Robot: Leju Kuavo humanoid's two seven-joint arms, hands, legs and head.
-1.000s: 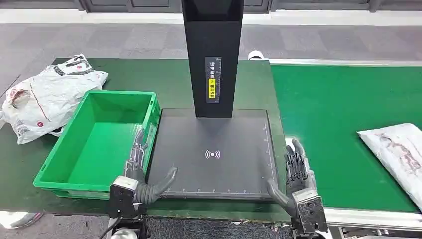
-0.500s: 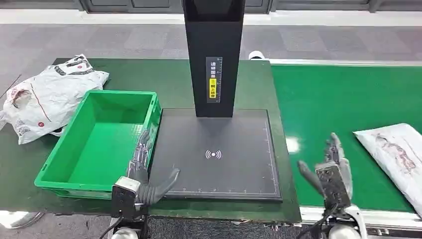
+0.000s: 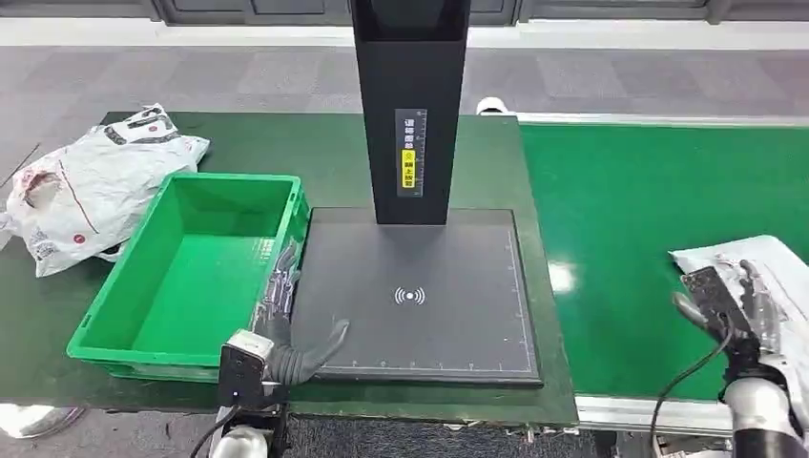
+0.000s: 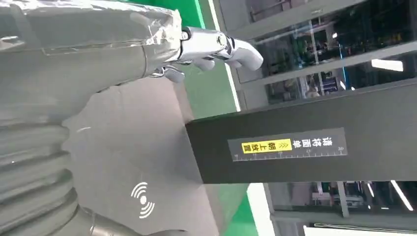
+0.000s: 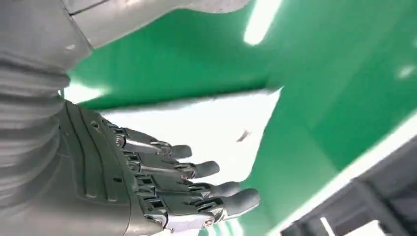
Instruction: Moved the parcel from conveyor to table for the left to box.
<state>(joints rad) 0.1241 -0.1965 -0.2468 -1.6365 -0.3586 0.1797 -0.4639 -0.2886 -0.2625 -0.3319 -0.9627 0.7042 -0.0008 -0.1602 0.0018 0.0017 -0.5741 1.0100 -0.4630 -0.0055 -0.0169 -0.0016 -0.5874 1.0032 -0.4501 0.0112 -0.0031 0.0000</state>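
Nearest, the left hand [image 3: 279,329] rests at the front edge of the flat black scanner pad [image 3: 420,286], fingers [image 3: 282,286] spread and empty, pointing along the rim of the green plastic crate [image 3: 181,272] just beside them. Over on the green conveyor belt [image 3: 630,219], the right hand [image 3: 730,305] hovers with fingers [image 5: 196,169] parted above the white plastic-wrapped parcel [image 3: 768,267], whether touching I cannot tell. Beyond the fingertips stand a black upright scanner post [image 3: 410,105] and crumpled white mail bags [image 3: 86,186].
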